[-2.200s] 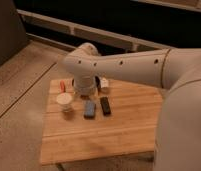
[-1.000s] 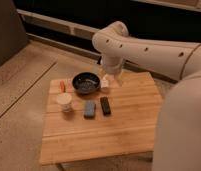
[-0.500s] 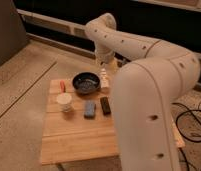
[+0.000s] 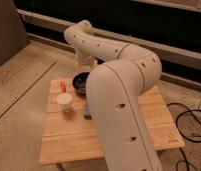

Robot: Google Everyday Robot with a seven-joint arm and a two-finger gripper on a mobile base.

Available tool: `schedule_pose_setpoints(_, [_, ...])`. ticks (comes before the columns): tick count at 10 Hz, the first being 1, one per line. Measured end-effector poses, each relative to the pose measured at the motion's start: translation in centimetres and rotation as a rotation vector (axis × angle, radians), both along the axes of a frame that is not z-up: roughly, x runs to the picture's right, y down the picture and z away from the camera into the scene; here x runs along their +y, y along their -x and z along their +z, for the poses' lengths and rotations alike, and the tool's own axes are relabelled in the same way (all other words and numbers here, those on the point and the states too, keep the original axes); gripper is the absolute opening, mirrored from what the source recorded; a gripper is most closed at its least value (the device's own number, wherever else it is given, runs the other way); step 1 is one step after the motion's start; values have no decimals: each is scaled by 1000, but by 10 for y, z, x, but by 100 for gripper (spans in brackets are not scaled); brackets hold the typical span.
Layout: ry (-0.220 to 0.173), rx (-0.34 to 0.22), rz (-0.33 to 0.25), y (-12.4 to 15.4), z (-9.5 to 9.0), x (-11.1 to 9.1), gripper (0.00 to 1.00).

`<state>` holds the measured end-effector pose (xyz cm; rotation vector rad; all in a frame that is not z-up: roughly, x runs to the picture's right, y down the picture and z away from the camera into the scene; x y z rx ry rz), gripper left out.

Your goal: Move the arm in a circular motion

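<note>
Camera view: your arm [image 4: 119,80] rises from 6 o'clock, fills the middle of the frame and bends over at 11 o'clock. Its gripper [image 4: 87,64] hangs at 12 o'clock of the black bowl [image 4: 80,82] on the wooden table [image 4: 154,120]; you cannot tell its grip. A white cup [image 4: 64,102] stands at the bowl's 7 o'clock.

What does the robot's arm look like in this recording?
The arm is cream-white, built of thick smooth tubular segments with rounded joints and rows of small dark holes. Its gripper hangs at the far end above the back edge of the table, too hidden to describe.
</note>
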<state>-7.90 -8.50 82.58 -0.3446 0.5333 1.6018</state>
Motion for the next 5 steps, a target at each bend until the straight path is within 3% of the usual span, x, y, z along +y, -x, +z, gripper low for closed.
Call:
schedule_pose_setpoints(2, [-1,-34,-58,14,-16,22,65])
schedule_pose_setpoints(3, [2,-56,-83,22,-30,45,65])
schedule_pose_setpoints(5, [5,-92,-75,34,-46,77,65])
